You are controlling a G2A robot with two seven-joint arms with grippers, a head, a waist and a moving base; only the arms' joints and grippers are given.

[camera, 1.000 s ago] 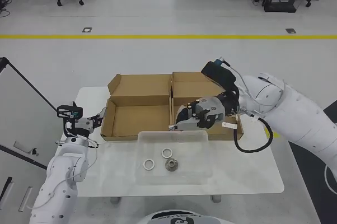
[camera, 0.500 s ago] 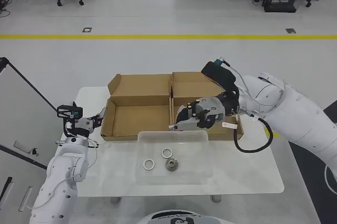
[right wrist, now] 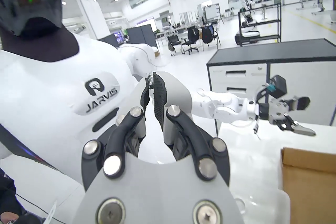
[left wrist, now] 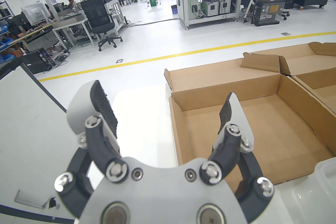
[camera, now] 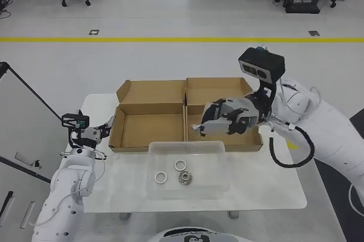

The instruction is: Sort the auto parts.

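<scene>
Three small metal auto parts lie in the clear tray (camera: 209, 181) at the front of the bench (camera: 263, 181): one ring (camera: 160, 178), a second ring (camera: 180, 164) and a round part with a wide base (camera: 185, 178) just beside them. They seem to lie there because the tray is the place to pick from. Behind the tray stand two brown boxes, side by side, with their lids folded open. That is likely so each kind of part can go into its own box. The right hand (camera: 198, 126) hangs above the right box (camera: 191, 115), up off its floor, with its two fingers pressed close together. A tiny ribbed bit may sit between the tips, but I cannot tell for sure. The left hand (left wrist: 162, 92) sits low beside the outer wall of the left box (camera: 149, 130). Its fingers are wide apart and hold nothing. It is probably kept out of the way there, yet ready to help.
</scene>
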